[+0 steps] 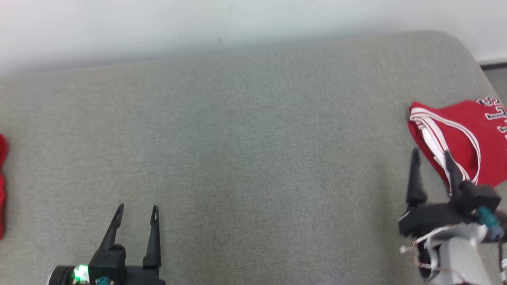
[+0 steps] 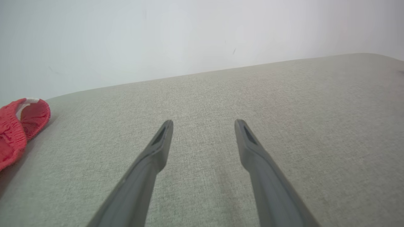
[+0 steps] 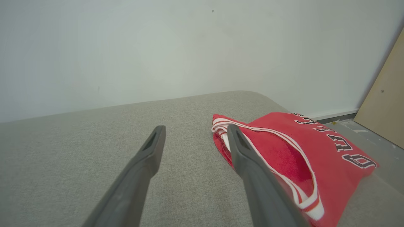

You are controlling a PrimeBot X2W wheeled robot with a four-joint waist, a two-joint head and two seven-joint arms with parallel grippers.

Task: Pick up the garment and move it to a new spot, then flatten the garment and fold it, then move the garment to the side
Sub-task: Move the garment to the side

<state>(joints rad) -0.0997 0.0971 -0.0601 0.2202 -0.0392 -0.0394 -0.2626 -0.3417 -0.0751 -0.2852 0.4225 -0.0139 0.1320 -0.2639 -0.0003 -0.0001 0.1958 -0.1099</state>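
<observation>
The garment (image 1: 463,134) is a red jersey with white trim and dark lettering, lying folded at the far right of the grey cushioned surface (image 1: 253,138). My right gripper (image 1: 431,152) is open at the jersey's left edge. One finger overlaps the edge and the other stands over bare cushion, with nothing between them. In the right wrist view the jersey (image 3: 300,148) lies just right of the open right gripper (image 3: 196,127). My left gripper (image 1: 138,206) is open and empty at the lower left, over bare cushion (image 2: 202,94), and the left wrist view shows the left gripper (image 2: 204,121) spread wide.
Another red cloth (image 1: 2,186) lies at the cushion's far left edge, also seen as a red cloth (image 2: 15,126) left of my left gripper. A white wall (image 1: 198,23) runs behind the cushion. At the far right is floor (image 3: 378,135) and a tan board (image 3: 388,104).
</observation>
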